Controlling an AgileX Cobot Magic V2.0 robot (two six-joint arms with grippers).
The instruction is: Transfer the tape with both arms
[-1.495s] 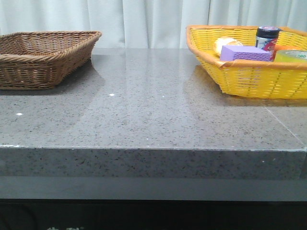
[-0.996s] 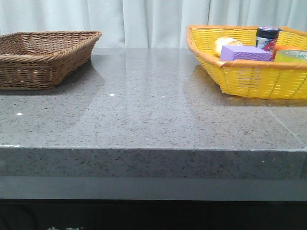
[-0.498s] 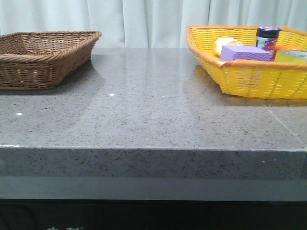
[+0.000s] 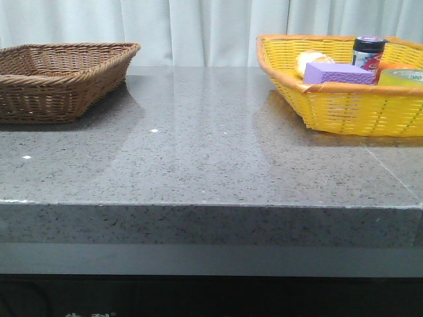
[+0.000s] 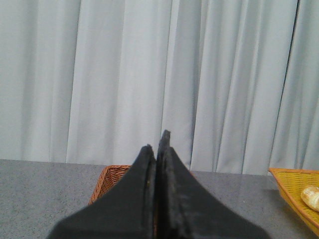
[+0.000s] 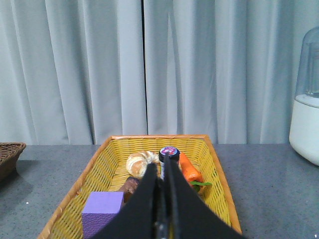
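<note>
Tape, a translucent yellow roll point(image 4: 402, 77) with green print too small to read, lay inside the yellow woven plastic basket point(image 4: 344, 109), at its right end, just beside an orange item point(image 4: 390, 66). A purple rectangular block point(image 4: 338, 72) and a dark-lidded jar point(image 4: 367, 49) shared that basket. Left gripper point(image 5: 156, 152) and right gripper point(image 6: 160, 172) each had fingers pressed together, holding nothing.

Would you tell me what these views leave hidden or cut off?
Front view: the translucent yellow tape roll sits behind the yellow woven basket's rim, cut off by the right edge.
Right wrist view: the shut jaws cover the basket's middle; no tape shows.
Front view: neither arm appears.
</note>
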